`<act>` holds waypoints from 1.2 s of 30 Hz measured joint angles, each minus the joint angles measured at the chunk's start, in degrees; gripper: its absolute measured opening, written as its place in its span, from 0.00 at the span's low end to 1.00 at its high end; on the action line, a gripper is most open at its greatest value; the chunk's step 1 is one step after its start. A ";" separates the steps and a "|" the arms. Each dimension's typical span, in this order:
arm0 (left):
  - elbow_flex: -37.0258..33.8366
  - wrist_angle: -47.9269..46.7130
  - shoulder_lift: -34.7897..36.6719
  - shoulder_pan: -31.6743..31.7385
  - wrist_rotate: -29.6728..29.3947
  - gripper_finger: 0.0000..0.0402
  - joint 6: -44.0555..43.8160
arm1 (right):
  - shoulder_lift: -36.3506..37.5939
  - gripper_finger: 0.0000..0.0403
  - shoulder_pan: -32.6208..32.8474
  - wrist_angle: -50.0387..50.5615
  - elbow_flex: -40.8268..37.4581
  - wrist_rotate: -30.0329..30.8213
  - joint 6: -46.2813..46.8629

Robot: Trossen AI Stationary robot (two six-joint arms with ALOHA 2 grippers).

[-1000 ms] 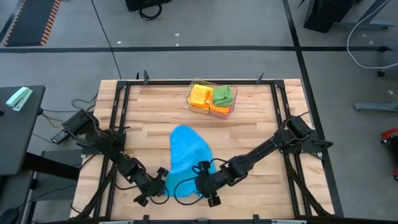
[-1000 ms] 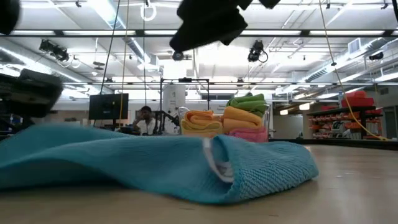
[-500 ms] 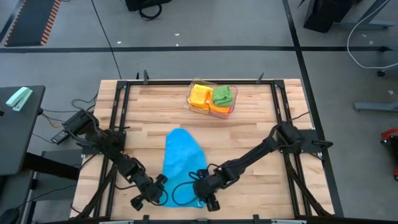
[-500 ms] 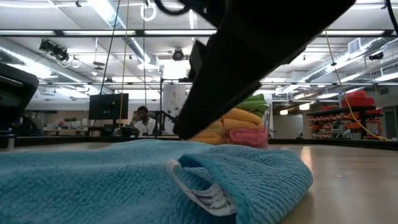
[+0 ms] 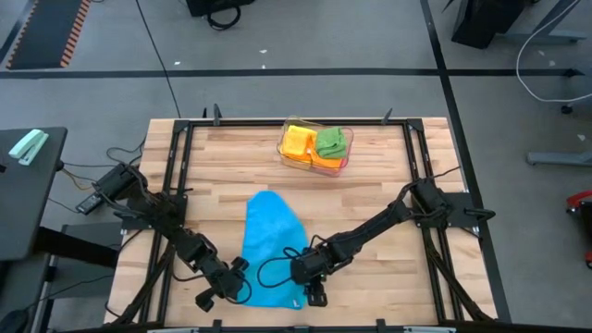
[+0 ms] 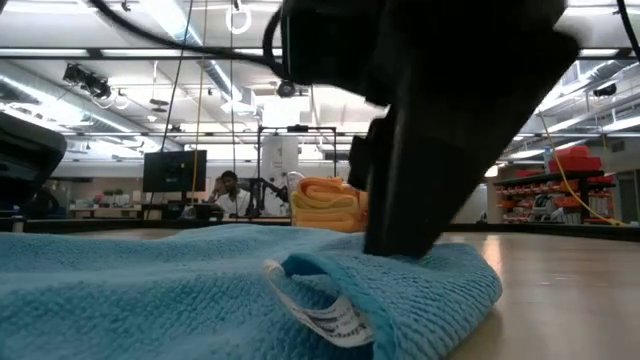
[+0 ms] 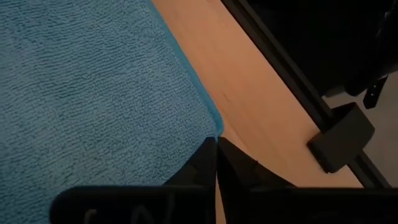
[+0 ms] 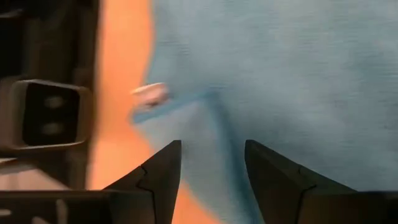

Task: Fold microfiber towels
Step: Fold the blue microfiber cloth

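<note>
Blue towel [image 5: 266, 242]: lies spread on the table [image 5: 379, 185], lower centre of the high view, long axis running up-frame, rounded at the far end, its near end at the table's front edge between the two arms.
Other towels: orange [image 5: 297, 141] and green [image 5: 333, 141] ones sit folded in the clear tray [image 5: 288, 160] at upper centre, well apart from the blue one.
Left gripper [image 5: 239, 289]: at the towel's lower-left corner; in the left wrist view the fingers are pressed together with the blue corner [image 7: 211, 124] just at their tips. Whether any cloth is pinched I cannot tell.
Right gripper [image 5: 309, 277]: at the lower-right corner, fingers [image 8: 163, 163] parted about halfway, cloth and the white label [image 8: 149, 93] ahead of them, nothing between them.
Handling: looks light, soft and limp with a grippy looped pile; should drape and bunch rather than hold shape. No breakage risk; the risk is dragging the whole cloth instead of lifting one layer.
Where to hold: the two near corners, right at the hem, the label corner [image 6: 325, 318] for the right arm.
Edges: the near hem is close to the table's front rail, so little margin there.
Open room: bare wood up-frame between towel and tray, and to the right; a fold carried away from the front edge looks unobstructed.
</note>
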State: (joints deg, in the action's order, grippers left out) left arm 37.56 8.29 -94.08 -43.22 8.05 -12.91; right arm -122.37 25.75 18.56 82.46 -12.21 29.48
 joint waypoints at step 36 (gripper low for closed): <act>-0.07 -0.56 13.92 3.36 0.57 0.02 -0.94 | 9.70 0.01 3.79 3.24 -1.62 5.68 -7.40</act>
State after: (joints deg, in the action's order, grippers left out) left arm 37.50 7.73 -80.17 -39.86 8.63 -13.84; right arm -112.66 29.54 21.81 80.84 -6.54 22.08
